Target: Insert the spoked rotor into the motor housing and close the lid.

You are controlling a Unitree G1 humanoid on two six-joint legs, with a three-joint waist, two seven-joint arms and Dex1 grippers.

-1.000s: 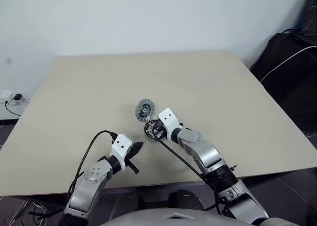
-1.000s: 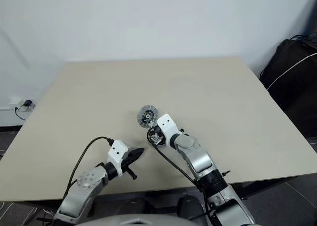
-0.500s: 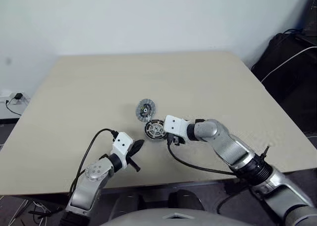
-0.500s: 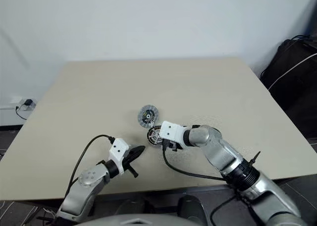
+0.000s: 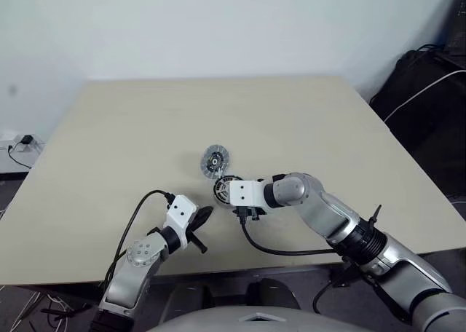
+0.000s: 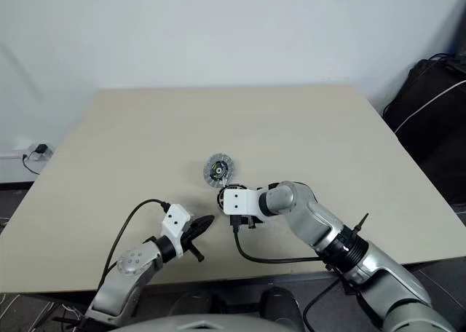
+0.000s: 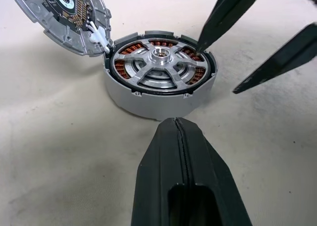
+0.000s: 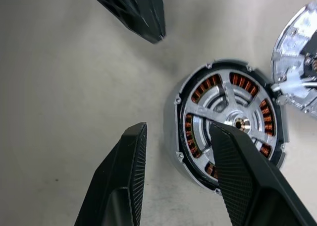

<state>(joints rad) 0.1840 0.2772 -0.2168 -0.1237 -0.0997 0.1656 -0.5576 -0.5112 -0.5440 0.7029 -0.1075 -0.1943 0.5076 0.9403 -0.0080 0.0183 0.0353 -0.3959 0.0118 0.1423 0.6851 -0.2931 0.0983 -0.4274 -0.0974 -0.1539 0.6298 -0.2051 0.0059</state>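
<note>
A squat grey round motor housing point(image 7: 161, 84) sits flat on the beige surface point(image 5: 306, 121), its silver spoked rotor point(image 8: 233, 122) facing up. The ribbed pale grey lid point(image 7: 62, 13) leans tilted against it. The right gripper point(image 8: 173, 151) hovers, fingers apart; the left gripper point(image 7: 181, 151) is pressed together nearby.

No legible text, label, brand mark, number or sign was found on any surface in these views.
</note>
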